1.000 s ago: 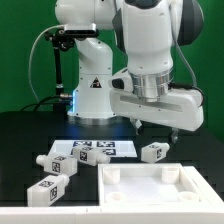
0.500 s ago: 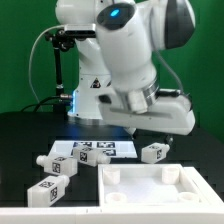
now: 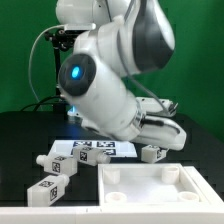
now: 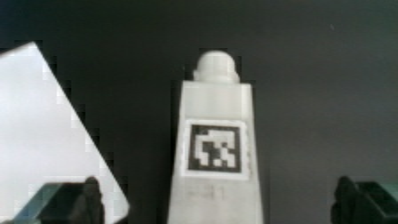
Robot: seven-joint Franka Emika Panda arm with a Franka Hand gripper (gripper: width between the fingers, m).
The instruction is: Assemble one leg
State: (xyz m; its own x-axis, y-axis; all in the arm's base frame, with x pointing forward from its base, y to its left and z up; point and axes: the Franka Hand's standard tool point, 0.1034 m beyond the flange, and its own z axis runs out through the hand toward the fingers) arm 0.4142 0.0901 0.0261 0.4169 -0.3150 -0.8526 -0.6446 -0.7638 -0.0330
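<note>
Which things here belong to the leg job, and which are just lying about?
In the job:
leg, between the open pincer's fingers
panel, likely where it goes

Lying about:
three other legs, at the exterior view's left
marker board

Four legs [image 3: 152, 152], one white panel [image 3: 160, 186] and one marker board [image 3: 112, 147].

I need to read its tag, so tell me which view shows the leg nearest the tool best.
The wrist view. The leg fills the middle there, its tag and round end plain. In the exterior view what looks like the same leg is small and partly hidden by the arm.
</note>
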